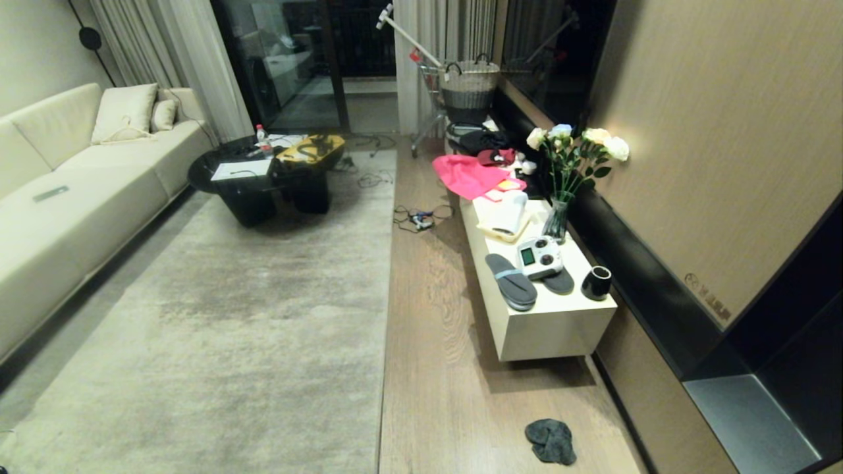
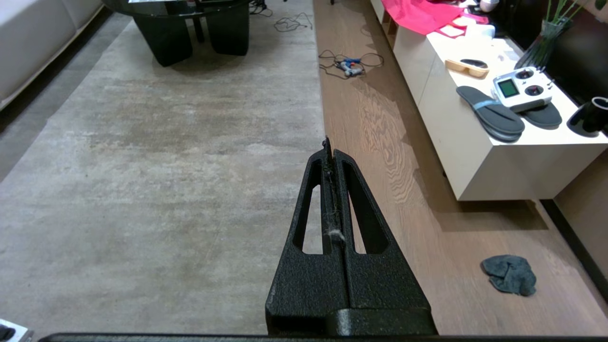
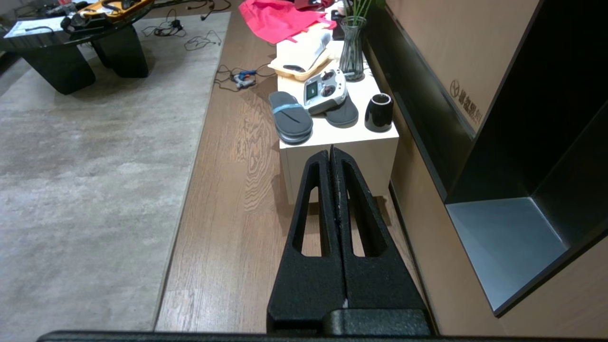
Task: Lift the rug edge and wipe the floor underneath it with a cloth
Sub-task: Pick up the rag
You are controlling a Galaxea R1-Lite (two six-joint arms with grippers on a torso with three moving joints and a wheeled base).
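i see a living room from my rig. at far left, a cream sofa [image 1: 72, 191]. next, the rug [image 1: 217, 342] lies flat, its straight edge meeting the floor [image 1: 435, 368]. the left gripper [image 2: 331, 151] hangs over that edge, fingers pressed together, empty. the cloth [image 1: 550, 440] lies crumpled on the floor, apart from the rug, near a white table [image 1: 560, 326]. the right gripper [image 3: 331, 153] points toward that table, fingers together, holding nothing.
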